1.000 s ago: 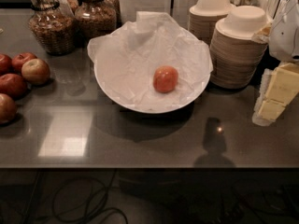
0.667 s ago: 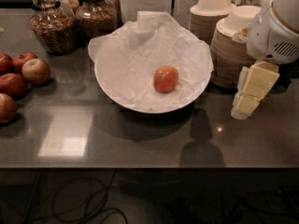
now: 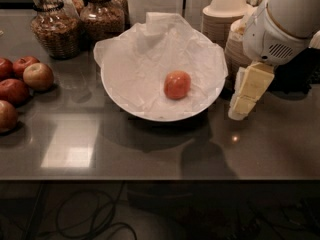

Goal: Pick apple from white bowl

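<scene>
The small orange-red apple [image 3: 177,84] lies right of centre in the wide white bowl [image 3: 131,105], on crumpled white paper. The bowl stands mid-counter. My gripper [image 3: 243,101], with pale yellowish fingers pointing down, hangs just right of the bowl's rim, above the counter, about a hand's width from the apple. The white arm housing [image 3: 280,26] rises above it at the upper right. Nothing is held.
A group of darker red apples [image 3: 20,84] lies at the left edge. Glass jars [image 3: 52,26] of dry food stand at the back left. Stacks of beige paper bowls [image 3: 225,16] stand at the back right, partly behind the arm. The counter's front edge runs across the lower frame.
The arm has come further into view from the right, and the gripper has moved left and slightly up, closer to the bowl's right rim. Apple and bowl have not moved.
</scene>
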`<state>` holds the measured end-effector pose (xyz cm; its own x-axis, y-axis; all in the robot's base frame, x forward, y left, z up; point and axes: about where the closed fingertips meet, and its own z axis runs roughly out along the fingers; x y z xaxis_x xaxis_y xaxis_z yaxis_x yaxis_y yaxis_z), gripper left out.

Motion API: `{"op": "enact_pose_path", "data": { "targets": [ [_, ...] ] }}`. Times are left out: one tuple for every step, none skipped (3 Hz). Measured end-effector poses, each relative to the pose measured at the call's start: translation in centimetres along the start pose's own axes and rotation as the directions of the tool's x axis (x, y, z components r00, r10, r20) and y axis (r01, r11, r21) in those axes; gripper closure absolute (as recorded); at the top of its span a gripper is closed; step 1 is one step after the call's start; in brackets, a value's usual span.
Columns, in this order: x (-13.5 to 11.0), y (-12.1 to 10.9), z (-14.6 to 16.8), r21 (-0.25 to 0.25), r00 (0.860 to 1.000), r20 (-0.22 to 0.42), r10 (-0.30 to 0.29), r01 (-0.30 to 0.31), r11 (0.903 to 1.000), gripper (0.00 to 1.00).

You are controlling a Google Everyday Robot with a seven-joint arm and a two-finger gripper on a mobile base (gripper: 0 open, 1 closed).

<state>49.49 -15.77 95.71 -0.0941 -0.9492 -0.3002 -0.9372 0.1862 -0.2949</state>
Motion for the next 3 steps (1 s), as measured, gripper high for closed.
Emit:
{"op": "enact_pose_path", "data": {
  "targets": [
    [-1.0, -0.4, 1.5, 0.01, 0.999, 0.048, 0.011, -0.011, 0.9999, 0.0],
    [-4.1, -1.5, 3.8, 0.003, 0.988, 0.155, -0.016, 0.015, 0.9999, 0.0],
    [-6.5, -2.3, 5.8, -0.008, 0.976, 0.215, -0.032, 0.035, 0.9994, 0.06]
  ]
}}
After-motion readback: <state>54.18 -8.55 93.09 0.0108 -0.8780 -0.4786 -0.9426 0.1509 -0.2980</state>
